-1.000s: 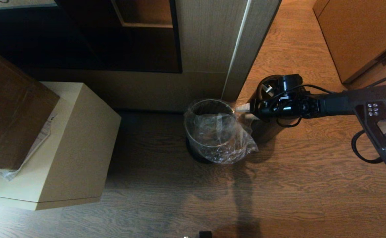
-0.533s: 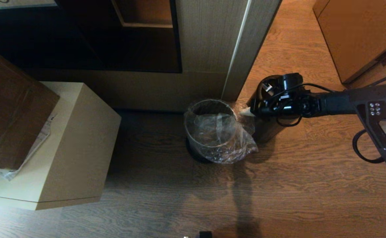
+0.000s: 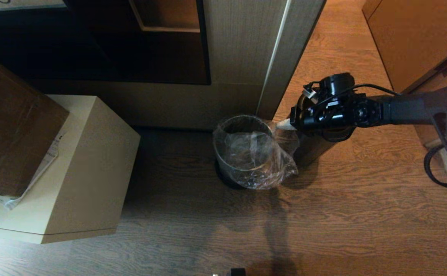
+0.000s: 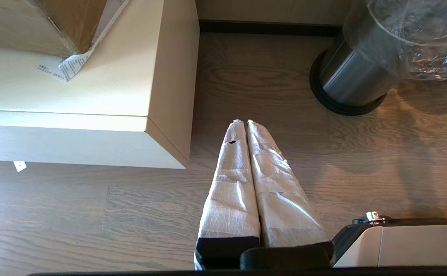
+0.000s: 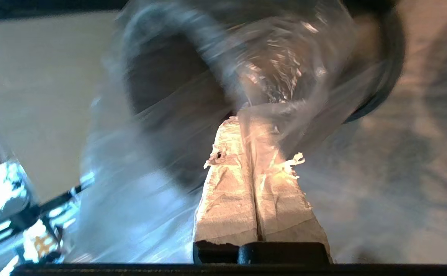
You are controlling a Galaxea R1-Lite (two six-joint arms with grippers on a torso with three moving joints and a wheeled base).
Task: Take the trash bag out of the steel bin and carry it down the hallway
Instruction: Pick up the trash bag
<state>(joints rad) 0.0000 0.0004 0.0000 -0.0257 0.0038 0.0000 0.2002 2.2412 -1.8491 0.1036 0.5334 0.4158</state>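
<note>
Right gripper (image 3: 284, 124), fingers pinched on the trash bag (image 3: 259, 161) rim at frame centre; a straight, slow lift should clear the steel bin (image 3: 231, 161) without tearing.

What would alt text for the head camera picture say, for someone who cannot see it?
The robot's right gripper, shut, pinches the edge of a clear trash bag draped over a small steel bin on a wooden floor. A pale box with a brown carton on top stands to the left.
</note>
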